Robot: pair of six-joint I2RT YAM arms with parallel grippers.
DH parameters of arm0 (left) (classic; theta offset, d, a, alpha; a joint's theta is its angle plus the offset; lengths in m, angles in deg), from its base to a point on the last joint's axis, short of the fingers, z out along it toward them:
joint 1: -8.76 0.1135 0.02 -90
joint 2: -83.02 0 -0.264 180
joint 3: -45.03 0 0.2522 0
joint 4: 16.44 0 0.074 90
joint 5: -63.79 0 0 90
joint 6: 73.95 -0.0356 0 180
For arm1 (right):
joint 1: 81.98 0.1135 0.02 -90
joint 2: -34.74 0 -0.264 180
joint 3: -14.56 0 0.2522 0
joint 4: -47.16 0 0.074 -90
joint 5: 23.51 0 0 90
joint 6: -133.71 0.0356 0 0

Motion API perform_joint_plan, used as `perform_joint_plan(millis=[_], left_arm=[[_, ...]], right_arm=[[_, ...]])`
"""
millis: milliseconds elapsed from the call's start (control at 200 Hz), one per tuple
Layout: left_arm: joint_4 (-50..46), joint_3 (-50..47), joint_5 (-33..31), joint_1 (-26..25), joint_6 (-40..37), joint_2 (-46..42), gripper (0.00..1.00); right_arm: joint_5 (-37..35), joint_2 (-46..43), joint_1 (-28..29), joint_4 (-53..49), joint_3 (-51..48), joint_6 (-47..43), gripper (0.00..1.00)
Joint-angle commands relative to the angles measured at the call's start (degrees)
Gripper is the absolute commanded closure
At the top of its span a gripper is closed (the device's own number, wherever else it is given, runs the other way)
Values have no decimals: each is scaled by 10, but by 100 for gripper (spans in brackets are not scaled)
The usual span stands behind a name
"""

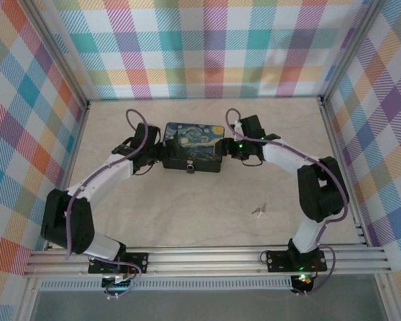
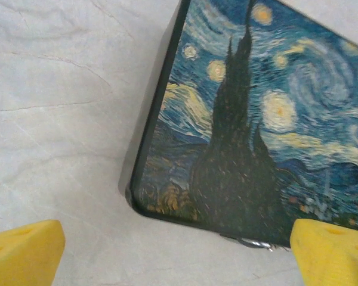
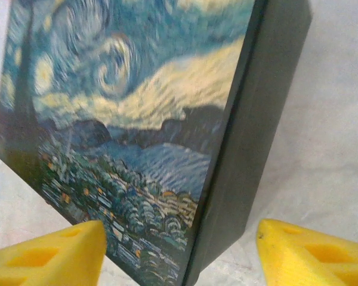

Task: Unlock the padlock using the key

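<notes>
Probably best to treat the key (image 1: 258, 211) as light, stiff, slippery: flat on the desk (image 1: 187, 217), well apart from the padlock (image 1: 192, 167) at the painted box (image 1: 192, 144) front; pinch its head. Left gripper (image 2: 179, 256) and right gripper (image 3: 179, 250) both spread open, flanking the box.

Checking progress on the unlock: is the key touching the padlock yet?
Apart. The top view shows the key lying on the table, well clear of the padlock at the box's front.
</notes>
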Motion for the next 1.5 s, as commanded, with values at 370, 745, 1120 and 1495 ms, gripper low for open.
perform_joint_plan(millis=[370,745,1120,1495], left_arm=[[-82,16,-118,-72,-24,-23,7],[-69,29,-125,-158,5,39,10],[-80,103,-225,-225,57,152,15],[-149,86,-262,-229,47,101,10]], right_arm=[[-67,132,18,-61,152,-51,63],[-55,107,17,-105,197,-86,41],[-162,-81,4,-175,-35,40,40],[-218,-267,35,-239,-282,219,38]])
